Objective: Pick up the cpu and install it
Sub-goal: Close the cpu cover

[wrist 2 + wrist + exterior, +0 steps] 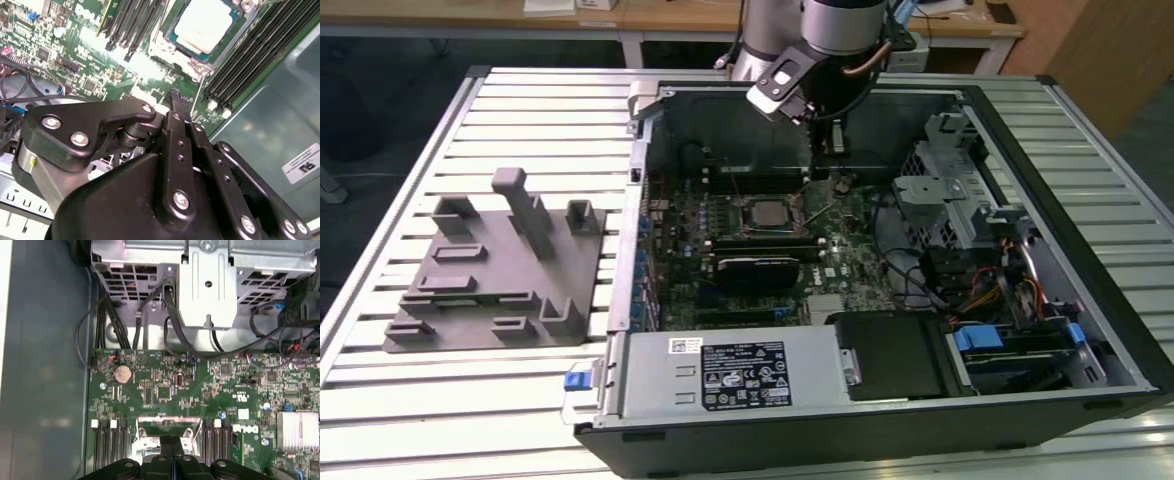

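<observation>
Nearby, cpu (204,22) just clear of claw (175,99).

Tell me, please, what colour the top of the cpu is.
The cpu top is pale silver, clearest in the second wrist view.

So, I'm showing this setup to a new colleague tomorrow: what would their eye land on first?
Most likely the open computer case lying on the slatted table, with the black gripper hanging shut over its green board. In the second wrist view, the pale silver cpu lies in its socket just beyond the gripper. A grey fixture stands on the table at the exterior view's left.
</observation>
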Available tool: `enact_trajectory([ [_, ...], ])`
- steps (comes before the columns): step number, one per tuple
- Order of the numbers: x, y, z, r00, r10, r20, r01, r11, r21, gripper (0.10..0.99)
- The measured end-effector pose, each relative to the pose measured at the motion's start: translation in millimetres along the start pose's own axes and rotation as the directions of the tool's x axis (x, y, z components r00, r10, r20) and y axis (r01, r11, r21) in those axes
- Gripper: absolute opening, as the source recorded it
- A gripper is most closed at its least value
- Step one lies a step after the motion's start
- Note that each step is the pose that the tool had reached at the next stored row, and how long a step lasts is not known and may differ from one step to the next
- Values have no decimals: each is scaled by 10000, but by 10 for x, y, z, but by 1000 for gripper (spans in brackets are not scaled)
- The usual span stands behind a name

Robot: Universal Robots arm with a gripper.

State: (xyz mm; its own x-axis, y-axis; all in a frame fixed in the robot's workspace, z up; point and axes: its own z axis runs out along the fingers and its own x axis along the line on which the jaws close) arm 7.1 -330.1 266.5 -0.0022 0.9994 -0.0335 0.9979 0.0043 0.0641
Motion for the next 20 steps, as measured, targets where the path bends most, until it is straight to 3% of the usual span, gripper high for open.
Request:
enact_trajectory([
  [20,-1,291,19,10000,0,-1,0,10000,-1,106],
])
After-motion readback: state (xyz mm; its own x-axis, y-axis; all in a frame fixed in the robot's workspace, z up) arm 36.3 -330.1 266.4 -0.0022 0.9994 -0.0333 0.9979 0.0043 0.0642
